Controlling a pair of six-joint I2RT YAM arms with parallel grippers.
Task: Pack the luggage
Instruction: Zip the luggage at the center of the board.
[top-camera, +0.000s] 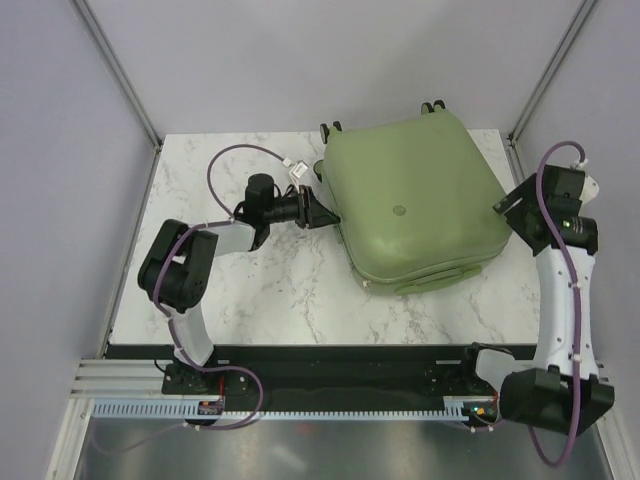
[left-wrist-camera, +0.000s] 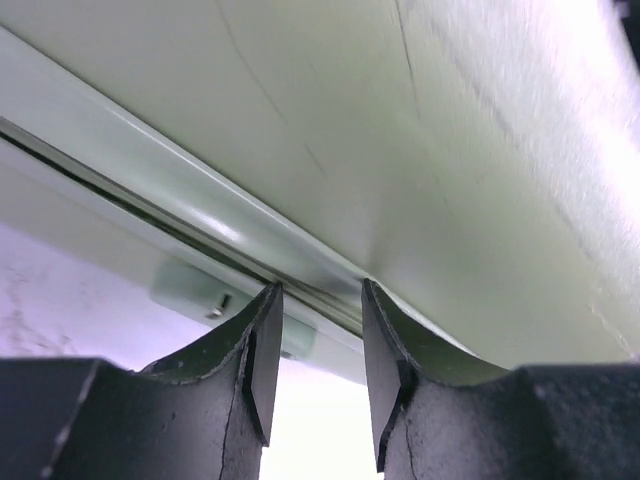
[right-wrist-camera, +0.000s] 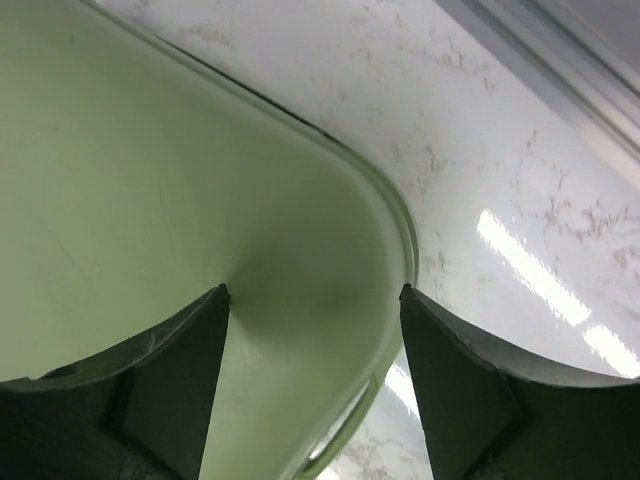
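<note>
The white marbled worktop fills the middle of the top view, with grey walls and a metal frame around it. The luggage lies flat and closed on the far right part of the worktop. Its pale green shell faces up and it is turned a little askew to the worktop's edges. The left arm bends up from its base at the near left and reaches right to the luggage's left side. The right arm rises along the right edge and ends at the luggage's right side. The left pincer sits just at the left edge of the shell. In the left wrist view its two dark fingers stand apart with a clear gap, clamped on nothing. Their tips are close under the dark seam that runs along the luggage's side. The right pincer is at the shell's right edge. In the right wrist view its fingers are spread wide and hold nothing. One tip is over a rounded corner of the shell and the other over the bare worktop beside it. A moulded handle shows on the luggage's near side. Black caster wheels stick out at its far side. A small round logo sits near the middle of the shell. A small pale tab sits below the seam in the left wrist view.
</note>
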